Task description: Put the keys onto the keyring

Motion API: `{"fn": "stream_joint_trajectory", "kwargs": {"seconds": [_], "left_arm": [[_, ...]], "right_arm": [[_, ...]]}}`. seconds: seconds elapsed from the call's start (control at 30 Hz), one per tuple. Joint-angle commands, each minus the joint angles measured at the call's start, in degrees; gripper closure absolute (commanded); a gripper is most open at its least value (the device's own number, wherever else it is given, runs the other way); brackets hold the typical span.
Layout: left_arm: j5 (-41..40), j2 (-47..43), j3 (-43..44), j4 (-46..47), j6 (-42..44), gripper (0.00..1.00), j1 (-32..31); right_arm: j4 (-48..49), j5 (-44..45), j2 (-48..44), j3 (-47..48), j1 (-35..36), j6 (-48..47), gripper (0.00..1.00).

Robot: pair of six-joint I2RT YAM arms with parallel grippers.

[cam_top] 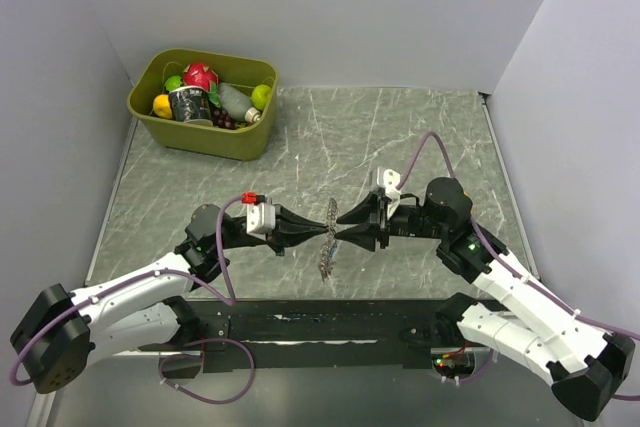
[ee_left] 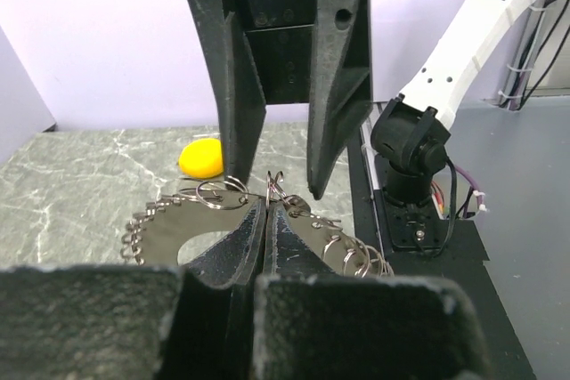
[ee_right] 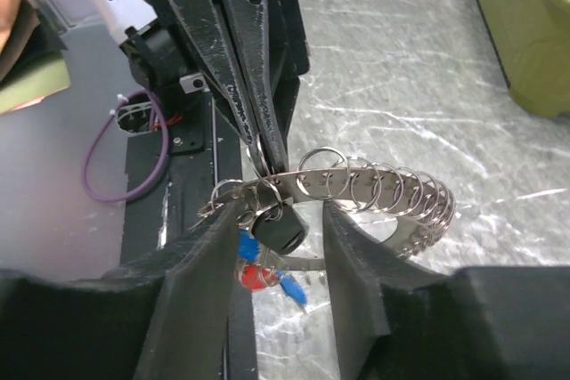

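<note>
The left pincer is closed on the keyring, a curved metal band held level above the surface. The keys, with black, red and blue heads, hang downward inside the open right pincer.

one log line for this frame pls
left gripper: shut on ring band | right gripper: open, straddling black key | red and blue keys: hanging below black key
</note>
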Motion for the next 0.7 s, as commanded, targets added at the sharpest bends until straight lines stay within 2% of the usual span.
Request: {"fn": "stream_joint_trajectory", "kwargs": {"seconds": [0.0,0.07,0.23,0.27,0.4,0.67], "left_arm": [[2.8,0.4,0.6,6.9,-0.6,0.99,-0.2],[2.7,0.7,1.0,6.5,-0.6,0.99,-0.2],[3.3,1.0,1.3,6.6,-0.7,0.99,-0.2],[3.1,1.0,1.4,6.5,-0.6,0.99,-0.1],[2.8,0.7,1.4,6.1,-0.3,0.99,-0.1],[2.8,0.4,1.0,7.8,-0.7,0.99,-0.2]], "right_arm": [[2.3,-2.0,-0.8,0.6,-0.2,-1.1,0.62],[2.1,-2.2,-0.1,0.8,-0.2,-1.2,0.68],[2.6,-3.6,0.9,1.1,-0.1,-1.0,0.76],[2.5,-3.7,0.9,1.3,-0.1,-1.0,0.85],[1.4,-3.6,1.0,1.6,-0.1,-1.6,1.00],[-1.0,-1.8,0.2,1.1,-0.2,-3.2,1.00]]}}
